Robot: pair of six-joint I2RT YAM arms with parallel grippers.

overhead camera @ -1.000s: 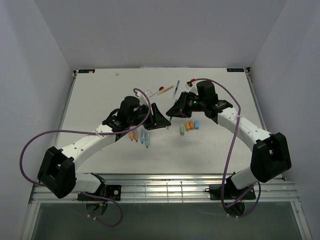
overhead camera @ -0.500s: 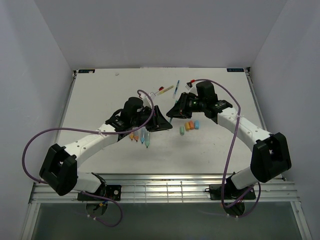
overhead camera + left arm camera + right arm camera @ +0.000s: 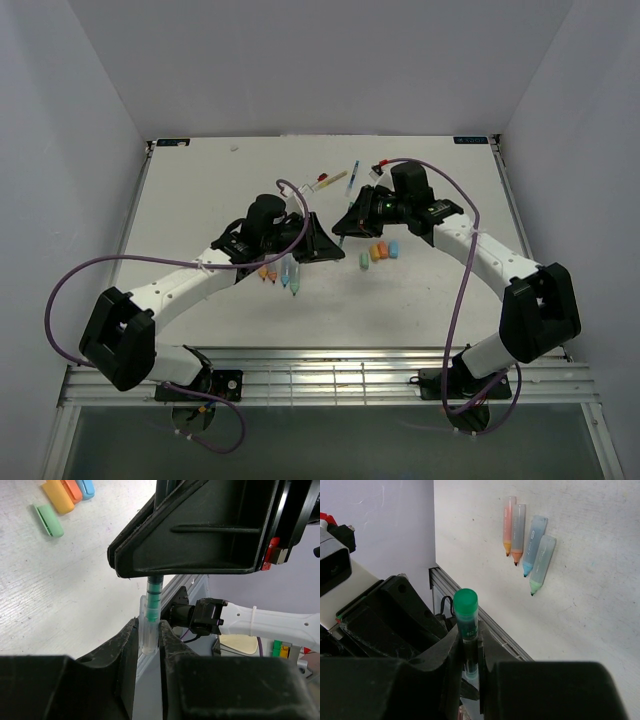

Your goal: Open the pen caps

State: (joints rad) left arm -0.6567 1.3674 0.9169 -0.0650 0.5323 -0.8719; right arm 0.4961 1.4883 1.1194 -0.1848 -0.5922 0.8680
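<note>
Mid-table, a bit toward 3 o'clock, we see four stubby plastic pen caps [image 3: 376, 252] lying loose in a short row. They are pale green, two orange and blue; the three warm and blue ones sit tight together and the green one is just apart. At 10 o'clock of the row, a thin green-and-clear plastic stick pen [image 3: 154, 587] is held off the white table [image 3: 200, 200] between both claws. We can't tell whether its cap is still on. The left gripper [image 3: 149, 632] is pinched down on the clear end, fingers pressed on both sides. The right gripper [image 3: 466, 647] is clamped tight on the other end, with a round green butt poking out past its fingers. The two claws are nose to nose, nearly touching.

At 8 o'clock of the caps, under the left wrist, four thick translucent marker barrels [image 3: 534, 544] lie side by side with bare nibs. They are two orange, one blue and one pale green. Toward 12 o'clock lie a yellowish thin stick pen [image 3: 333, 181] and a blue thin stick pen [image 3: 352, 175], near each other.
</note>
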